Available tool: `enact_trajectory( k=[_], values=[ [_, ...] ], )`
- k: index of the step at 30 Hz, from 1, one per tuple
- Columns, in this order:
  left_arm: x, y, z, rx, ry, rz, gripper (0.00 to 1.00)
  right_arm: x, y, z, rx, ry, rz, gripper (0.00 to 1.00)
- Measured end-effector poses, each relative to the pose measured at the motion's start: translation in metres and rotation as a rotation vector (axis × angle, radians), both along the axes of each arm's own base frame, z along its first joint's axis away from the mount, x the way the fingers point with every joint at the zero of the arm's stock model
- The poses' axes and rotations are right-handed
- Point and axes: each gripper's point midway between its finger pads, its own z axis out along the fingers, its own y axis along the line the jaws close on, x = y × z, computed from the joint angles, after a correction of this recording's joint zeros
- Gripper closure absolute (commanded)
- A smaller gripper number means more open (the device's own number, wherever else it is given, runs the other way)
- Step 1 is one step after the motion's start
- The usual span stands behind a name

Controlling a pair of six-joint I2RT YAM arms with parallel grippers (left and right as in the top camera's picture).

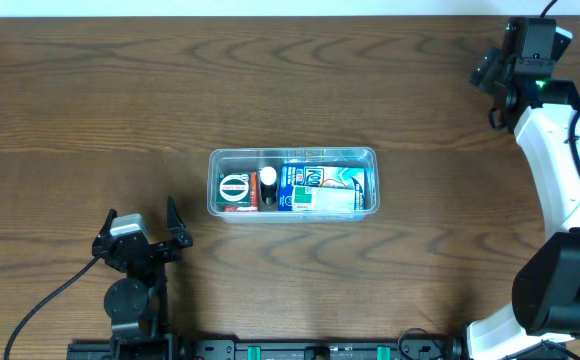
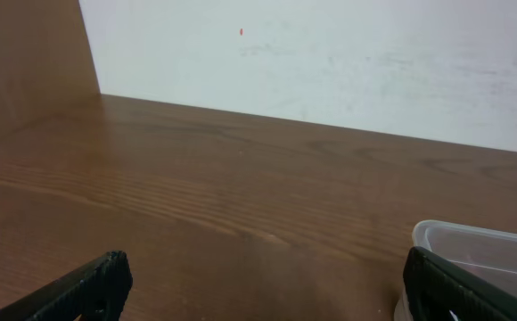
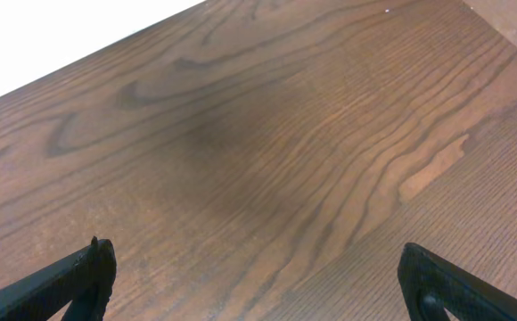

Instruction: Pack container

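Observation:
The clear plastic container (image 1: pixel 292 155) sits at the table's centre. It holds a green-and-red packet (image 1: pixel 234 189), a small black bottle with a white cap (image 1: pixel 268 183) and blue-and-white packets (image 1: pixel 322 189). My left gripper (image 1: pixel 142 229) is open and empty, held up at the front left, well apart from the container; the container's corner (image 2: pixel 472 242) shows beside its right finger in the left wrist view. My right gripper (image 1: pixel 494 66) is open and empty at the far right back, over bare wood (image 3: pixel 258 178).
The brown wooden table (image 1: pixel 120 90) stretches all round the container. A white wall (image 2: pixel 330 62) stands beyond the table's far edge. The right arm's white link (image 1: pixel 555 165) runs along the right side.

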Motion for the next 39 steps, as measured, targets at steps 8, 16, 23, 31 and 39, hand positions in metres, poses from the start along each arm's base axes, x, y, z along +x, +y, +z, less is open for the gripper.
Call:
enact_trajectory(
  k=[8,16,23,31,39],
  values=[
    [0.0,0.0,0.0,0.0,0.0,0.0,0.02,0.0,0.0,0.0,0.0,0.0,0.0,0.01],
    [0.0,0.0,0.0,0.0,0.0,0.0,0.02,0.0,0.0,0.0,0.0,0.003,0.0,0.01],
    [0.0,0.0,0.0,0.003,0.001,0.0,0.02,-0.016,0.013,0.014,0.001,0.015,0.026,0.01],
    [0.0,0.0,0.0,0.003,0.001,0.0,0.02,-0.064,0.069,0.117,-0.016,-0.177,0.179,0.01],
    [0.0,-0.001,0.0,0.002,0.003,-0.004,0.02,-0.098,0.085,0.168,-0.034,-0.467,0.288,0.01]
  ],
)
